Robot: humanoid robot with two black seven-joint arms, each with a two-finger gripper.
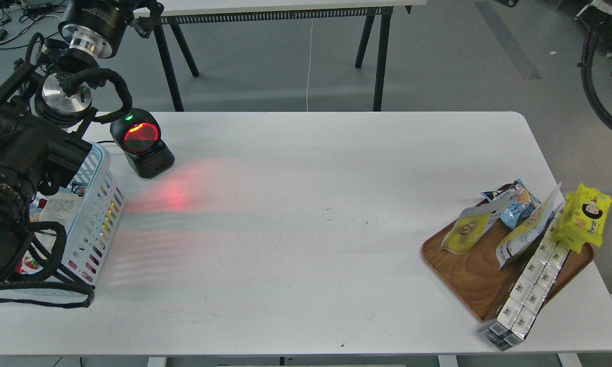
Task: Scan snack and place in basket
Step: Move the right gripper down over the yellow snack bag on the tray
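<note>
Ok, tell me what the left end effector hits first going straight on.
Probably nothing on the table: the left end effector seems to point about level above it, though fingers and depth are unclear.

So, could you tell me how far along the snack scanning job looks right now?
Some packets already lie in the light blue slotted plastic basket, under the left arm. Nothing visibly in hand: the left gripper is hidden, the right arm out of view. The black scanner glows red. Two mustard-yellow nut pouches remain on the wooden tray, unscanned.
</note>
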